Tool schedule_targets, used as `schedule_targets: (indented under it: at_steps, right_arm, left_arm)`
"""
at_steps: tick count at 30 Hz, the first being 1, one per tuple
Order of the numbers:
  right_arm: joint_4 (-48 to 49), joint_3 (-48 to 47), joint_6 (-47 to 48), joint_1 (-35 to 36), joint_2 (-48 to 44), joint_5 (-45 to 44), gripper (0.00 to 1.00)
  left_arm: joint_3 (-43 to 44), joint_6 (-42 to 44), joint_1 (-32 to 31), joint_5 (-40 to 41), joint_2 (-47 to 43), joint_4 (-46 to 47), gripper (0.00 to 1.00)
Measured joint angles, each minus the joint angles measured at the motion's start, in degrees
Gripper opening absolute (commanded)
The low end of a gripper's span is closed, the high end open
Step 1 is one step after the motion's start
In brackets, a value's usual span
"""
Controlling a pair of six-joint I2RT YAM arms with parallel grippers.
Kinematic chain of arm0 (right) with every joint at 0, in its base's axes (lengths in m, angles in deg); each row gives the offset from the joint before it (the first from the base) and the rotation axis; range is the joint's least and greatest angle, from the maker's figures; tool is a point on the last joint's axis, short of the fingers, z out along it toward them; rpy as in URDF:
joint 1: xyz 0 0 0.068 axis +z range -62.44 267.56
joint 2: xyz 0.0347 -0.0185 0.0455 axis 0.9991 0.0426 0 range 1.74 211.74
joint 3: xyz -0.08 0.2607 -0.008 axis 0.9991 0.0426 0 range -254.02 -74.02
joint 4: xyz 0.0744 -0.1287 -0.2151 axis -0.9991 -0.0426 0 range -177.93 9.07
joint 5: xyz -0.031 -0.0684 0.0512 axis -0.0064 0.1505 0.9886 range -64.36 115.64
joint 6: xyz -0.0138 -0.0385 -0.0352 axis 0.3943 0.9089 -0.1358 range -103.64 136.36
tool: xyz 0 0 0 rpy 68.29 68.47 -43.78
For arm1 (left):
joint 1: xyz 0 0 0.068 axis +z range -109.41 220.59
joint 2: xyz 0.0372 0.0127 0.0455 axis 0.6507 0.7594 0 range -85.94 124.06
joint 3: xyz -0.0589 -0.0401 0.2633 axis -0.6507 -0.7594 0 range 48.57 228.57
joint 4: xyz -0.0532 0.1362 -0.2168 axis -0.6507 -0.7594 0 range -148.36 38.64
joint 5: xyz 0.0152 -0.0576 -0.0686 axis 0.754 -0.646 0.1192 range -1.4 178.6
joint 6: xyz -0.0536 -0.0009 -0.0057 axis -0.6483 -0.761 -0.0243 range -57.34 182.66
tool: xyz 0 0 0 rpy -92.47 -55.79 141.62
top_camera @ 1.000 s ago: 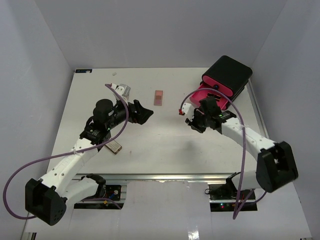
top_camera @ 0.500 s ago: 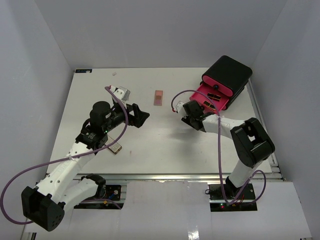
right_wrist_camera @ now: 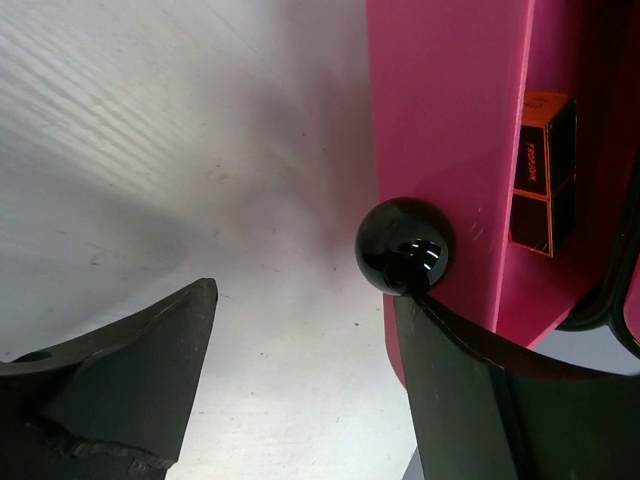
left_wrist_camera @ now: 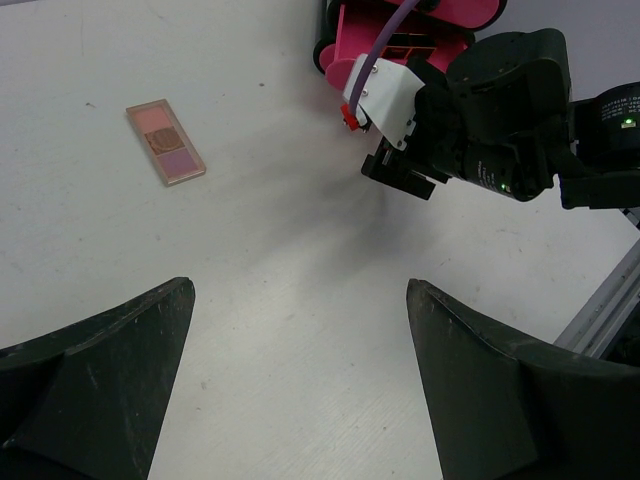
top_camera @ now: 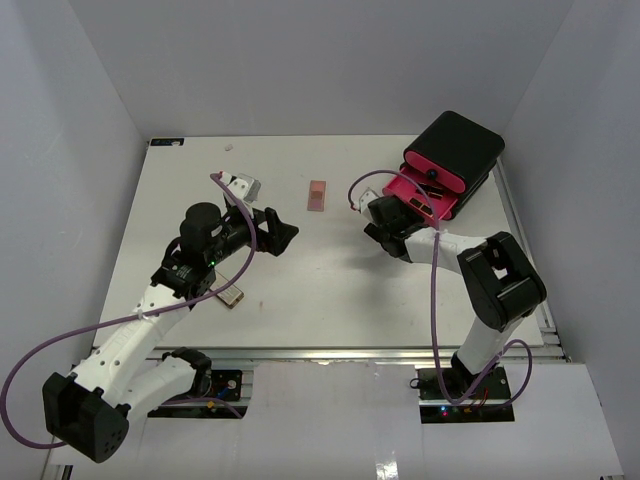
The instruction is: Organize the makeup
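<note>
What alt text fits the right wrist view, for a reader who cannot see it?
The right pincer stands open over the white table, with the black round knob of a pink drawer just at the tip of one finger. Inside the drawer lies a small black-and-orange item, too cropped to identify.

Eyeshadow palette (left_wrist_camera: 166, 142) lies flat (hand (left_wrist_camera: 298, 292) spread).

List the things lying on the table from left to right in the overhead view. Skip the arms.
brown rectangular case → eyeshadow palette → black box with pink drawers
</note>
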Motion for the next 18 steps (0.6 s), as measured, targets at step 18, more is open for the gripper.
schedule_targets:
  at_steps: [18]
  right_arm:
    - [0.2, -10.2, 0.4, -11.1, 0.1, 7.0, 0.8]
  left_arm:
    - [0.0, 0.0, 0.0, 0.0, 1.1, 0.0, 0.98]
